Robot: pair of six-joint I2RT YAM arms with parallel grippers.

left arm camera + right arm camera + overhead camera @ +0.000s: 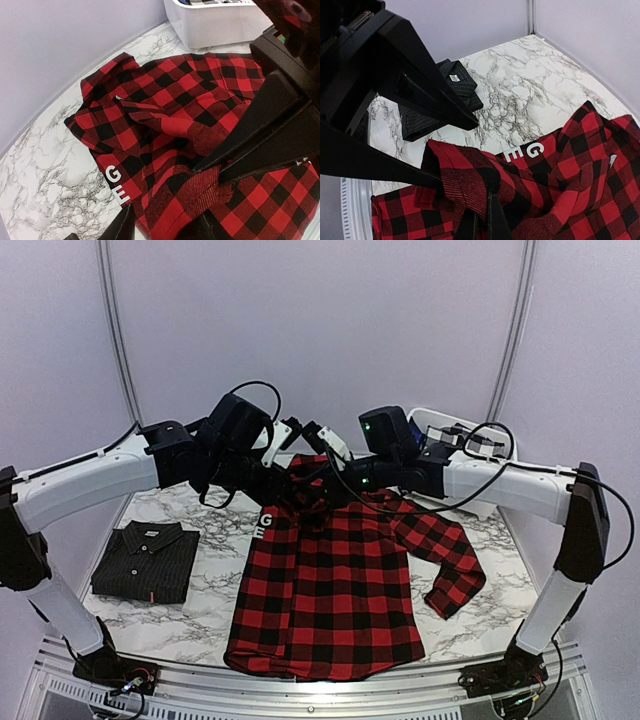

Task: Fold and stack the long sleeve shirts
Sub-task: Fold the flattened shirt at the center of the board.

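The red-and-black flannel shirt [330, 590] lies front-down in the middle of the table, its right sleeve [450, 560] trailing out to the side. The black pinstriped shirt [145, 560] sits folded at the left and shows in the right wrist view [465, 85]. My right gripper [481, 220] is shut on a lifted cuff of the flannel [580, 165] near the collar. My left gripper [165, 230] is partly open, its jaws closing over the same bunch of flannel [190, 85]. Both grippers meet above the shirt's upper part: left [292, 498], right [322, 496].
A white bin [503, 452] stands at the back right, also in the left wrist view [220, 25]. A black label with white letters G and E [115, 182] sticks out at the flannel's left edge. Marble tabletop, pale walls behind.
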